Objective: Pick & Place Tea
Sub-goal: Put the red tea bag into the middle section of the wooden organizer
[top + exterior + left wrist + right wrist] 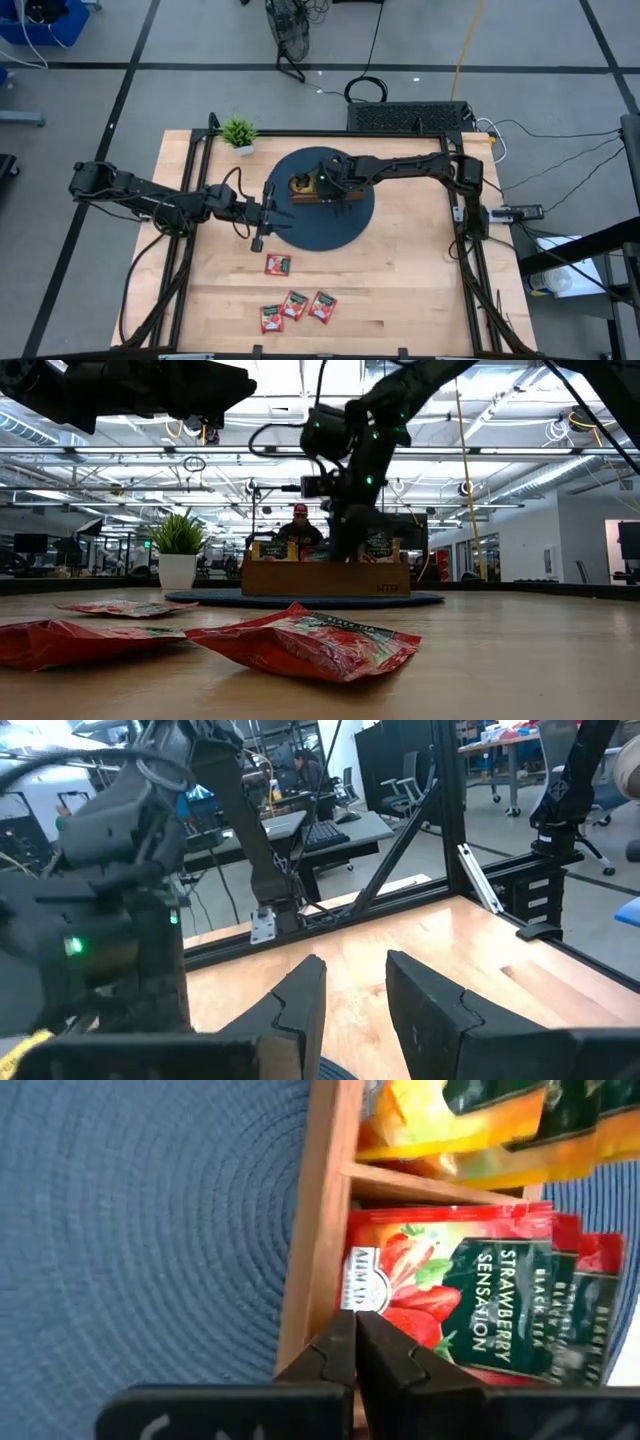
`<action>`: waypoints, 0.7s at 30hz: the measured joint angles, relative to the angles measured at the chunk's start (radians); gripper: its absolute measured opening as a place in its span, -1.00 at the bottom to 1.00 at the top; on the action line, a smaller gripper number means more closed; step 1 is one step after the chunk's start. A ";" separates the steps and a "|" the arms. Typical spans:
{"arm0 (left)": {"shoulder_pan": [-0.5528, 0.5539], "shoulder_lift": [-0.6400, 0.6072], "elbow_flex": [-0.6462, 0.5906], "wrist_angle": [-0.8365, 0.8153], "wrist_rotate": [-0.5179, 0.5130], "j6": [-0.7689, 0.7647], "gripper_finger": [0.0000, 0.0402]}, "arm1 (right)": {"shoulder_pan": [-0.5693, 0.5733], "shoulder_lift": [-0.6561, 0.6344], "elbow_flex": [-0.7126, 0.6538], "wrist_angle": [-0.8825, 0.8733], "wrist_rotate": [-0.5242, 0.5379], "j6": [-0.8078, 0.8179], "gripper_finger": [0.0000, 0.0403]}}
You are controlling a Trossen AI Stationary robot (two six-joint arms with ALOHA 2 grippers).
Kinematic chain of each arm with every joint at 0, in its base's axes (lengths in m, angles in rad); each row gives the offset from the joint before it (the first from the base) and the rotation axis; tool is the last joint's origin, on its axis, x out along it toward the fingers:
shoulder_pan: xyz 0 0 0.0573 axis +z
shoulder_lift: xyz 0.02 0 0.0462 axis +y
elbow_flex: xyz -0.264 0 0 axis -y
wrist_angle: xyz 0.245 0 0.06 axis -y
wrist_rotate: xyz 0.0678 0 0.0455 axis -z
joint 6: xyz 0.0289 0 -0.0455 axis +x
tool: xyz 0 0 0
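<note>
Light wooden tabletop [400, 280] out front, a round dark blue mat [300, 232] sitting on it. On the mat, a brown wooden tray [306, 190]. A small potted plant [239, 133] stands upright near the far corner. Behind the tabletop, a person [300, 528] in a red cap.

Tray [318, 189] on mat [345, 225]; four sachets [296, 305] nearer the table's [420, 290] front.

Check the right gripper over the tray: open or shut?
Shut. In the right wrist view the right gripper has its fingers pressed together, no gap between them, at the tray wall beside the red sachets; nothing visibly held.
</note>
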 joint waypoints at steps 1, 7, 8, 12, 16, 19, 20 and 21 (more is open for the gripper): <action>0.000 0.000 0.000 -0.001 0.000 0.000 -0.44 | -0.001 0.000 -0.017 0.022 0.001 -0.001 -1.00; 0.000 0.000 0.000 0.000 0.000 0.000 -0.44 | 0.003 0.000 -0.054 0.068 -0.002 -0.009 -1.00; 0.000 0.000 0.000 0.000 0.000 0.000 -0.44 | 0.003 0.000 -0.054 0.068 -0.003 -0.015 -1.00; 0.000 0.000 0.000 0.000 0.000 0.000 -0.44 | 0.003 0.000 -0.055 0.082 -0.003 -0.027 -1.00; 0.000 0.000 0.000 0.000 0.000 0.000 -0.44 | 0.003 0.000 -0.055 0.114 0.002 -0.027 -1.00; 0.000 0.000 0.000 0.000 0.000 0.000 -0.44 | 0.003 0.000 -0.055 0.120 0.003 -0.025 -1.00; 0.000 0.000 0.000 0.000 0.000 0.000 -0.44 | 0.003 0.000 -0.058 0.123 0.002 -0.022 -1.00; 0.000 0.000 0.000 0.000 0.000 0.000 -0.44 | 0.003 0.000 -0.065 0.130 0.002 -0.023 -1.00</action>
